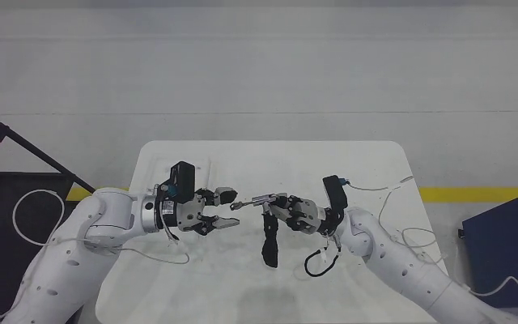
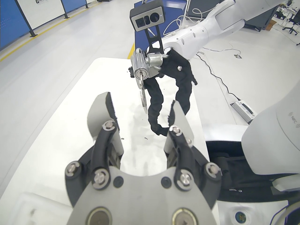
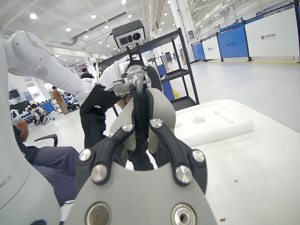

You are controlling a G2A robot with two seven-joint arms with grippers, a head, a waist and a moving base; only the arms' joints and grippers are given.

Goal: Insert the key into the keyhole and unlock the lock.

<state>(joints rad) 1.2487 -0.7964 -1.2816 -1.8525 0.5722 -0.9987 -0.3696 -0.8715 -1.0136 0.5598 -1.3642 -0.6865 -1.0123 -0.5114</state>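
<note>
A silver padlock (image 2: 140, 64) on a black fabric-covered strap (image 2: 180, 80) hangs in the air above the white table (image 1: 267, 162). My right gripper (image 1: 282, 207) is shut on it, its fingers (image 3: 161, 104) clamped around the strap just behind the lock body (image 3: 131, 84). A key (image 2: 141, 81) sits in the keyhole, and more keys (image 2: 144, 101) dangle below it. In the top view the key (image 1: 246, 203) points toward my left gripper (image 1: 233, 207). That left gripper (image 2: 140, 111) is open, a short way in front of the key and not touching it.
The strap's closed loop (image 1: 269, 243) hangs down above the table. A black cable loop (image 1: 320, 261) lies near the right arm. A white foam tray (image 3: 234, 122) with square recesses rests on the table beyond the lock. Free tabletop lies at the back.
</note>
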